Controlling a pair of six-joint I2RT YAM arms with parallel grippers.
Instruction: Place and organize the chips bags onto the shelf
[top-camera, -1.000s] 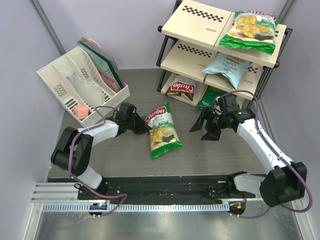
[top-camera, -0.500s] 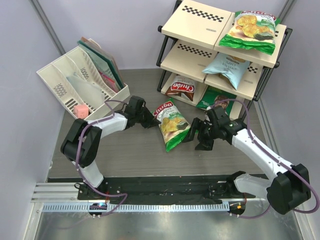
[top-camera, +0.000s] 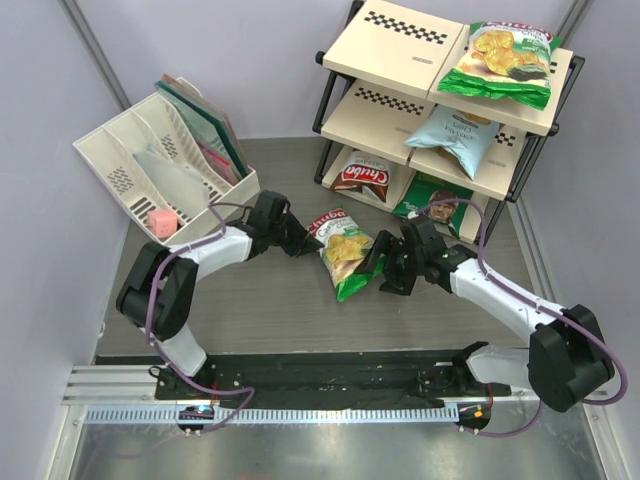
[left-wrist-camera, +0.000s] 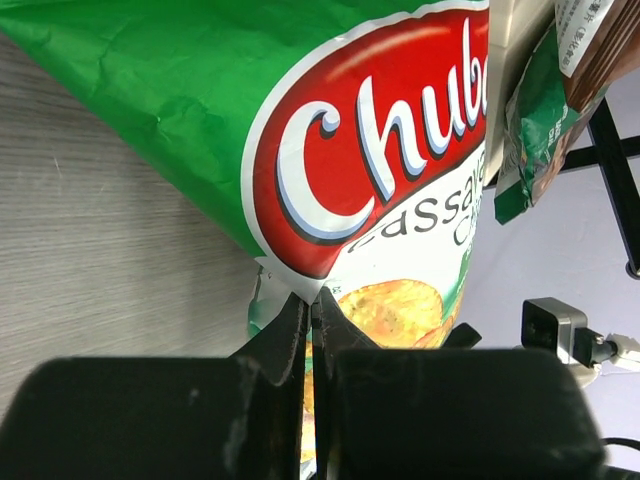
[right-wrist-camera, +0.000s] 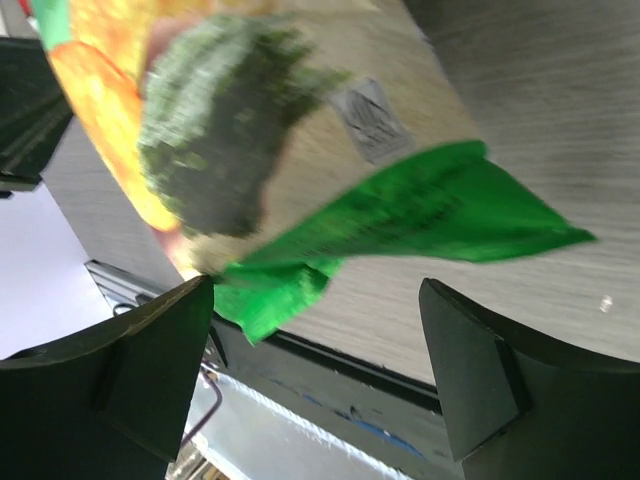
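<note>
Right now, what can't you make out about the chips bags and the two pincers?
1. Top view: the bottom-tier green bag is partly hidden under the shelf board above it; its label is unreadable.
2. Left wrist view: the held green bag is cut off by the top edge, and the left pincer covers its near end.
3. Right wrist view: that bag's print is blurred; whether the right pincer touches it cannot be told.

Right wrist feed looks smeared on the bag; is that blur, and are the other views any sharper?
Right wrist: the green bag is soft and streaked, likely from motion or closeness, while the open right tool is crisp. Left wrist: the red logo is sharp, with mild sheen on the film and the left tool pinching the bag's edge. Top external: sharp and evenly lit, with soft shadows only.
</note>
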